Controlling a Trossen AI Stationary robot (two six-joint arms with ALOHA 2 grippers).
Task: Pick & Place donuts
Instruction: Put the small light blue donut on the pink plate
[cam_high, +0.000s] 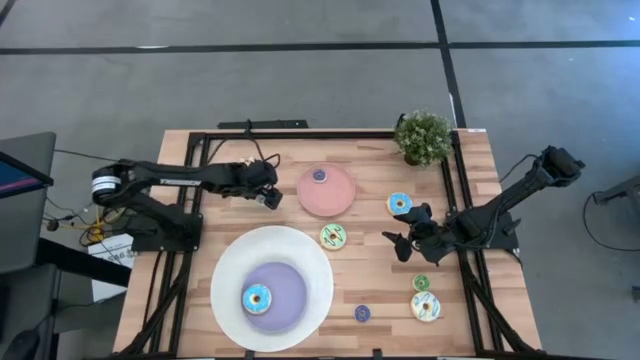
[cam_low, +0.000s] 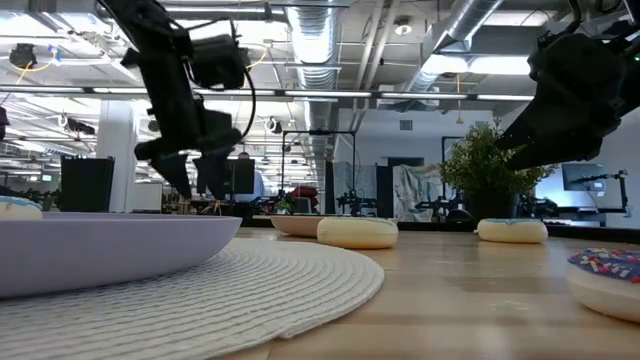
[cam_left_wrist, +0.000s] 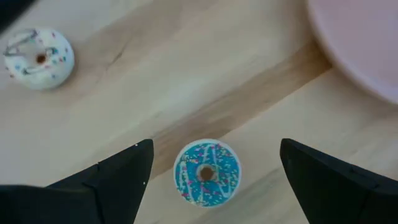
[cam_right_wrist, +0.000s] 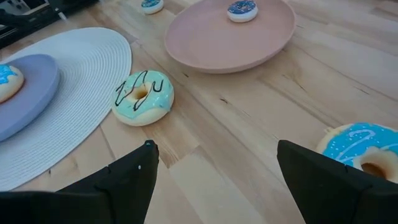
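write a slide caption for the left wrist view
Open left fingers straddle a small blue donut on the table.

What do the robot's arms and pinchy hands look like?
Both arms are black and made of jointed tube-like sections. The left arm has a white ring with a blue stripe near its base, with thin black cables looping nearby. The right arm is black all over. Each hand has two dark fingers, flat, wedge-shaped and tapering to blunt tips.

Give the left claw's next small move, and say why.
Probably lower the left claw and shut it on the small blue donut: the claw is open, and that donut lies on the table between its fingers, beside the pink plate.
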